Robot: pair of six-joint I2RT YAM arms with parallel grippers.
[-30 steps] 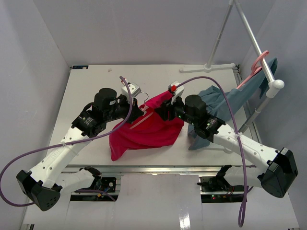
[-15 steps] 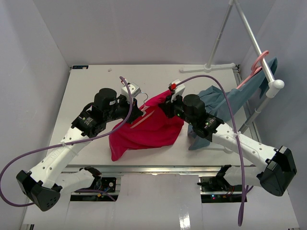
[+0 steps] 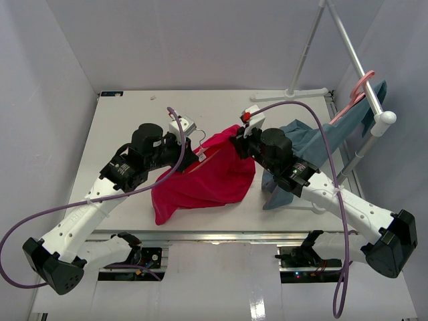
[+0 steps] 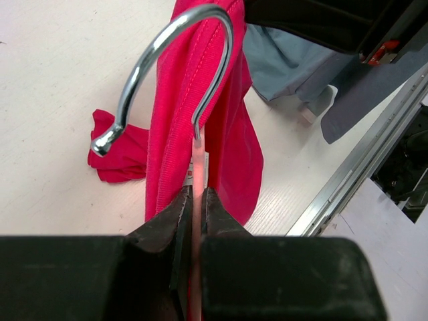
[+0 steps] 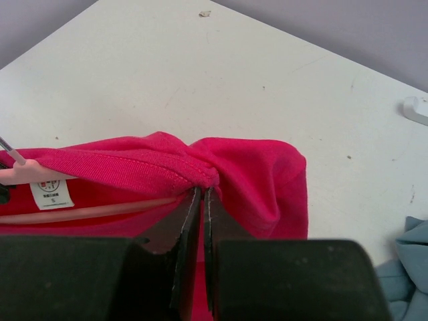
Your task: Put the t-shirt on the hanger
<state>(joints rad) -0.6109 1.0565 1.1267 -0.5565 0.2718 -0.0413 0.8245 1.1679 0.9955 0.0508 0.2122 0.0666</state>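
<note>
Grips the thin pale-pink neck of the hanger (image 4: 198, 164) with the left gripper (image 4: 194, 200), dark fingers pressed almost together with only that stem between them. Straight ahead of those fingertips, the hanger's silver hook (image 4: 227, 50), arching over to the left and ending in a small ball. Just beyond the tips and on both sides of the stem, the red t-shirt (image 4: 175, 114), its stitched edge showing through the hook's curve, a bunched end lying on the table (image 4: 53, 67) off to the left. Pinches a gathered fold of the t-shirt's collar seam with the right gripper (image 5: 202, 194), jaws squeezed tight, the fold right at the fingertips. Left of those tips, the collar hem running away in a ridge, with a white label (image 5: 52, 194) and a pale-pink arm of the hanger under it inside the neck opening. Right of the tips, a rounded hump of red cloth. Low on the far right, an edge of the blue-grey garment (image 5: 409, 257). Seen from above, both grippers at the shirt's far edge, close to each other, the rest of the cloth spreading back toward the arm bases.
</note>
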